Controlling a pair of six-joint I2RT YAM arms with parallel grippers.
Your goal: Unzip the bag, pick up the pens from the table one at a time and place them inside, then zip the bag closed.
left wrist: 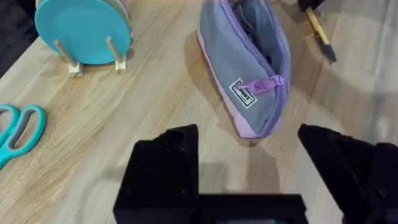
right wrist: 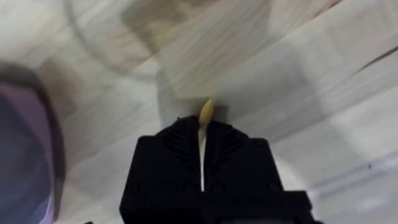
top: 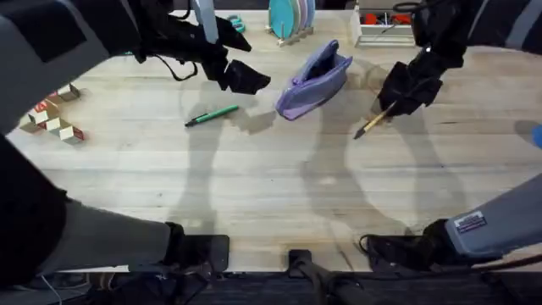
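The lavender bag (top: 313,80) lies unzipped on the table (top: 271,186); its grey inside shows in the left wrist view (left wrist: 249,56). My right gripper (top: 396,100), to the right of the bag, is shut on the tan-yellow pen (top: 373,124), which hangs tilted with its dark tip low; the pen's end (right wrist: 205,112) sticks out between the closed fingers. The green pen (top: 212,115) lies on the wood left of the bag. My left gripper (top: 246,80) hovers open just left of the bag, its fingers (left wrist: 168,162) apart with nothing between them.
A rack with teal plates (top: 292,17) stands behind the bag, seen also as the plate rack (left wrist: 84,31). Teal scissors (left wrist: 18,127) lie near it. Small wooden blocks (top: 55,119) sit at the far left, a white tray (top: 385,25) at the back right.
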